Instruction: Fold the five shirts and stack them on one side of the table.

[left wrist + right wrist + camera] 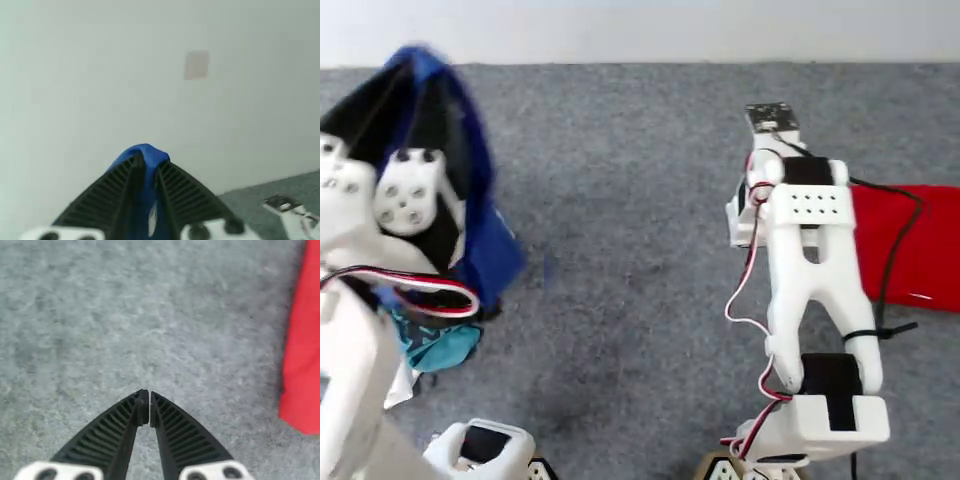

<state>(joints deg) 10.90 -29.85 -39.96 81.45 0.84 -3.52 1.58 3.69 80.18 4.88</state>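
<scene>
At upper left, left jaws clamp a blue shirt (492, 255) aloft; right jaws are closed, empty, near the red shirt (932, 262).

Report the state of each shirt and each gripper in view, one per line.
left gripper: shut on the blue shirt, held up off the table.
blue shirt: unfolded, hanging from the left gripper.
right gripper: shut, holding nothing, over bare table.
red shirt: lying flat on the table beside the right arm.
teal shirt: crumpled in a heap under the left arm.
</scene>
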